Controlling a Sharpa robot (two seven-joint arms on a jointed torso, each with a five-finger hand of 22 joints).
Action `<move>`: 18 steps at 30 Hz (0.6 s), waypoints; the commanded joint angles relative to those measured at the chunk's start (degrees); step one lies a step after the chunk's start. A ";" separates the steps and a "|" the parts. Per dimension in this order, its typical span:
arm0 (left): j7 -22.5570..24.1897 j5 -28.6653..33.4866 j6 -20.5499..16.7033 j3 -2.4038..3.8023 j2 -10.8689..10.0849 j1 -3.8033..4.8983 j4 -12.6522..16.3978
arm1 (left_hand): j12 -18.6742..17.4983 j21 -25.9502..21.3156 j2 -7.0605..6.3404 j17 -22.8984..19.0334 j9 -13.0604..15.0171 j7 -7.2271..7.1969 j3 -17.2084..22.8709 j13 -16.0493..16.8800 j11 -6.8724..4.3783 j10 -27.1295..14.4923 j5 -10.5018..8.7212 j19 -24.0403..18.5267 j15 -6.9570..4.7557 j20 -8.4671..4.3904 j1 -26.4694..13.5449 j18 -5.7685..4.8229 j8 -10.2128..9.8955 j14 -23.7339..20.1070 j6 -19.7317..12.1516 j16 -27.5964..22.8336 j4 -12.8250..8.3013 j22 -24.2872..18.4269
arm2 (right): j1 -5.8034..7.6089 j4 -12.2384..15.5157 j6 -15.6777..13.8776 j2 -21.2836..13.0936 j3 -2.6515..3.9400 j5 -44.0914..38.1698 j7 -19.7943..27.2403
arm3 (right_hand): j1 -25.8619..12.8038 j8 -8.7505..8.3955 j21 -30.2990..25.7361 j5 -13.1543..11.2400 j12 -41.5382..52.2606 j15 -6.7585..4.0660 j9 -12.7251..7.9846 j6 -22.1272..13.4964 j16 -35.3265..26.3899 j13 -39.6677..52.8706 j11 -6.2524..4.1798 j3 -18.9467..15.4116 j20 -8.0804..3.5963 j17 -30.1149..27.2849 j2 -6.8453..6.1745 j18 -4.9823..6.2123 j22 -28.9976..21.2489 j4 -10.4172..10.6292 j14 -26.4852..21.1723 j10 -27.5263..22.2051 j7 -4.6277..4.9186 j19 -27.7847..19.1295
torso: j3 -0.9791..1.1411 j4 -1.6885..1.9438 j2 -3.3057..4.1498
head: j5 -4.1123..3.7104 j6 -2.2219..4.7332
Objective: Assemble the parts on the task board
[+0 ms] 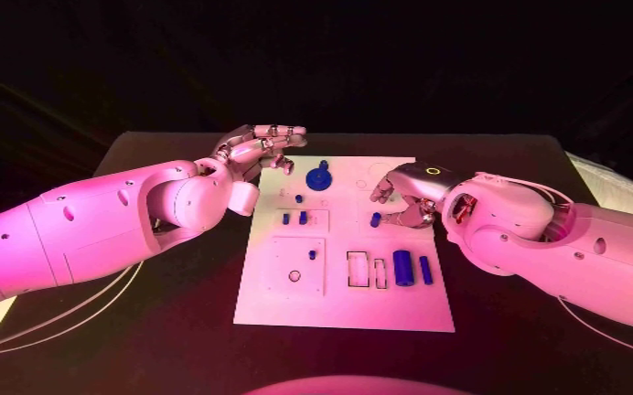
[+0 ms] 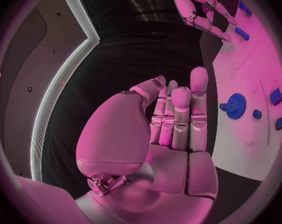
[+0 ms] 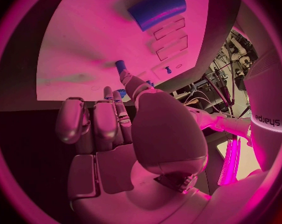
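The white task board (image 1: 346, 299) lies in the middle of the black table. A blue gear (image 1: 318, 178) (image 2: 235, 106) stands near its far end, with small blue pegs (image 1: 295, 218) below it. My left hand (image 1: 264, 149) (image 2: 175, 119) hovers at the board's far left corner, fingers straight and holding nothing. My right hand (image 1: 403, 201) (image 3: 122, 124) is over the board's right side. Its thumb and a finger reach for a small blue peg (image 1: 375, 220) (image 3: 120, 65) and the other fingers are curled. A thick blue cylinder (image 1: 401, 263) (image 3: 156, 8) and a thinner one (image 1: 424, 269) lie at the near right.
Outlined rectangular slots (image 1: 359, 268) sit beside the cylinders, and a raised square plate with a small ring (image 1: 295, 275) lies at the board's near left. Black table (image 1: 172, 322) surrounds the board on all sides. The right hand (image 2: 197, 5) also appears in the left wrist view.
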 commanded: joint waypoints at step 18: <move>0.08 0.08 1.08 0.04 -0.26 -0.01 0.24 | 0.26 -0.26 0.13 -0.06 -0.06 0.13 -0.13 0.08 -0.04 -0.41 -0.18 -0.38 0.16 0.16 0.04 0.94 0.22 -0.26 -0.25 -0.28 -0.11 -0.05 | -0.76 -1.75 3.70 2.37 -0.28 -0.08 1.01 | 1.68 1.41 -0.03 -0.11 2.13 1.16 0.73 6.28 0.53 0.00 -0.12 2.41 1.02 0.34 2.94 0.51 0.74 0.53 1.51 7.30 0.46 0.51 | -0.01 0.01 0.03 | 0.77 -0.98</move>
